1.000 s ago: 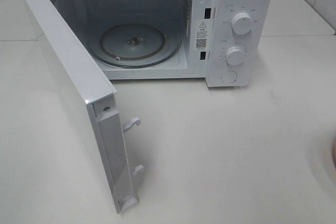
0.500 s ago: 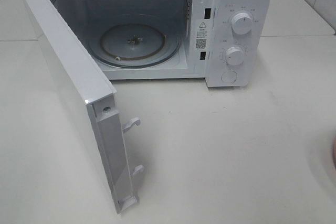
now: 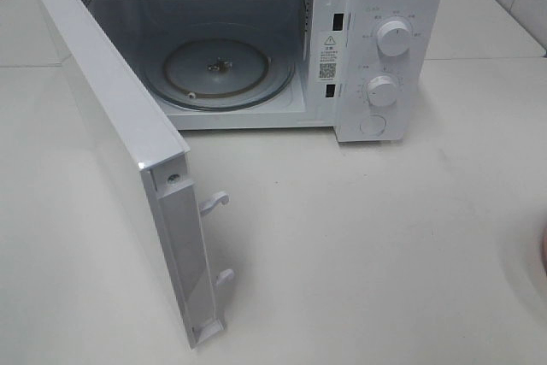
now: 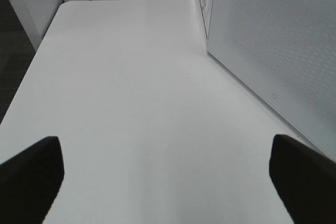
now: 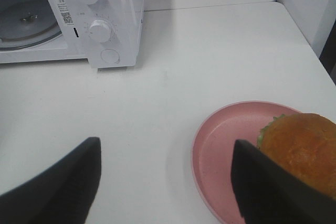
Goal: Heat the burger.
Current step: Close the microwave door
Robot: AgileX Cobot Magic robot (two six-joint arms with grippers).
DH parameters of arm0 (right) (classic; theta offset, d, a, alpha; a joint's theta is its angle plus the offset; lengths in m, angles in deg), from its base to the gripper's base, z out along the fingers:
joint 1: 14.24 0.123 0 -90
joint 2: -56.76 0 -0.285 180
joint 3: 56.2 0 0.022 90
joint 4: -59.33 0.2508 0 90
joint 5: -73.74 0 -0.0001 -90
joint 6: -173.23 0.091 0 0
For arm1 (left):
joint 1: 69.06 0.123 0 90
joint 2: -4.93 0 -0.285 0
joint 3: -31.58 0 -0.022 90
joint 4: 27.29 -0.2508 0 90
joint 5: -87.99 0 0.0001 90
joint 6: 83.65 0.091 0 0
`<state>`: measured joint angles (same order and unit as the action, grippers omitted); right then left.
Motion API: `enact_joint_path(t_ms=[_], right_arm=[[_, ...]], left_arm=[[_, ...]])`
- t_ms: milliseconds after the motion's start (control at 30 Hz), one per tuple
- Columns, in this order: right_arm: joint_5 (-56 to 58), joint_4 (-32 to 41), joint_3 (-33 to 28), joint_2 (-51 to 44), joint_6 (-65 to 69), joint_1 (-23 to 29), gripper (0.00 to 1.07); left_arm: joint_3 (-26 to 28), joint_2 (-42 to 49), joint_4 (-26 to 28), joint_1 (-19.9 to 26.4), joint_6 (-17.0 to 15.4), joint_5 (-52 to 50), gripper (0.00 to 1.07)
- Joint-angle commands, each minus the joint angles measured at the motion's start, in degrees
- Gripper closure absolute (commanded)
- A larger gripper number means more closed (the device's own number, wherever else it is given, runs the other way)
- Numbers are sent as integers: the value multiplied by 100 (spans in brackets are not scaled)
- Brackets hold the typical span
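Note:
The burger (image 5: 304, 148), with a golden-brown bun and a frill of green lettuce, sits on a round pink plate (image 5: 220, 150) in the right wrist view. My right gripper (image 5: 165, 150) hangs open over the table and the plate's near rim. The burger lies just outside one of its dark fingers (image 5: 262, 187), and nothing is between them. In the left wrist view my left gripper (image 4: 164, 145) stands wide open over bare table beside the microwave door (image 4: 273, 51). The exterior high view shows neither gripper nor the burger, only a sliver of the pink plate (image 3: 544, 254) at its right edge.
A white microwave (image 3: 389, 6) stands at the back of the white table (image 3: 359, 237). Its door (image 3: 111, 134) is swung wide toward the front left. The glass turntable (image 3: 218, 74) inside carries nothing. Two knobs and a round button are on its right panel (image 3: 382, 83).

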<state>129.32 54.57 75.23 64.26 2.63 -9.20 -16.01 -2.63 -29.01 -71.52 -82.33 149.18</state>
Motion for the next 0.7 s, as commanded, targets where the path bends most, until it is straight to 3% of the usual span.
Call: enact_joint_path(t_ms=[33, 700], right_arm=[[-40, 11, -40, -143, 23, -40, 40], [-40, 11, -40, -143, 23, -34, 40]], left_arm=[[-6, 97, 6, 11, 0, -17, 6], [-6, 23, 80, 11, 0, -17, 6]])
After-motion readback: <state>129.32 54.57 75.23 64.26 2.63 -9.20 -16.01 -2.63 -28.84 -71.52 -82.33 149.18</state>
